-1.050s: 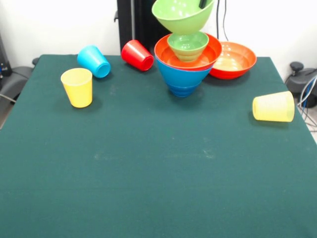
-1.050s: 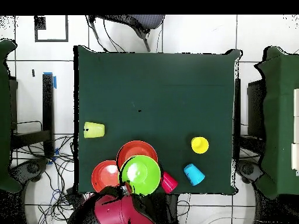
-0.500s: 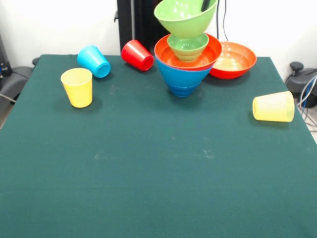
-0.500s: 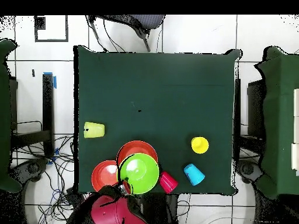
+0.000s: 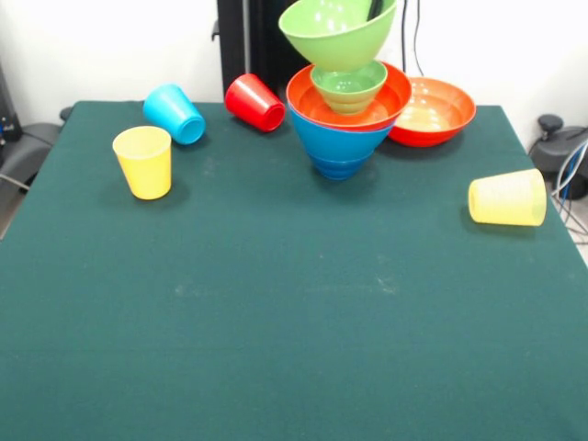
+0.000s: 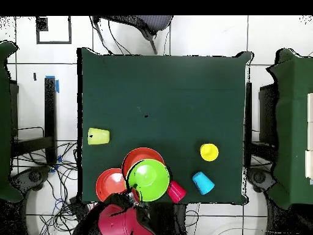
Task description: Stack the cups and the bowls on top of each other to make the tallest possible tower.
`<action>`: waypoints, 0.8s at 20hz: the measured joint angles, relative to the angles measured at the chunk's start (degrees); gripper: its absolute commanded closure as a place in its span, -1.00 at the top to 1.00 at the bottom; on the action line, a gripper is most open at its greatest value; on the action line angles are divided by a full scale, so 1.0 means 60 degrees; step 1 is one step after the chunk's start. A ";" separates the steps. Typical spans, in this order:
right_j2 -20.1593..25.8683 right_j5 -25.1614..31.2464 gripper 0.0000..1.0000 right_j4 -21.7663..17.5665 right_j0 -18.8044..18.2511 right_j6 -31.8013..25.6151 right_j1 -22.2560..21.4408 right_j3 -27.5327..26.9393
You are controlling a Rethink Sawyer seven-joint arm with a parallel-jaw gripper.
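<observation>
Look at the tower point(image 5: 342, 129) near the back edge of the green tabletop point(image 5: 276, 303). At the bottom you see a big blue bowl point(image 5: 337, 147). An orange-red bowl point(image 5: 317, 96) sits in it, and a small green bowl point(image 5: 349, 87) sits in that one. In the air above the small green bowl you see the big green bowl point(image 5: 336, 32), tipped a little to one side. The hand point(image 5: 375, 9) shows only as a dark bit at that bowl's rim, so you cannot tell how far open it is, but it has hold of the bowl.

Just beside the tower, touching it, is the other orange-red bowl point(image 5: 432, 110). On the tower's other side a red cup point(image 5: 254, 102) and a light blue cup point(image 5: 174, 114) lie on their sides. Near the light blue cup a yellow cup point(image 5: 143, 162) stands up. A pale yellow cup point(image 5: 507, 197) lies on its side, well apart from the tower
</observation>
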 measured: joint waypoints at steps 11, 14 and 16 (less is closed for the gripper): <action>-0.0213 0.0000 -1.00 0.0000 0.0212 0.0000 0.0285 -0.0062; -0.0231 0.0000 -1.00 0.0000 0.0294 0.0000 0.0300 -0.0090; -0.0242 0.0002 -1.00 0.0000 0.0332 0.0000 0.0301 -0.0120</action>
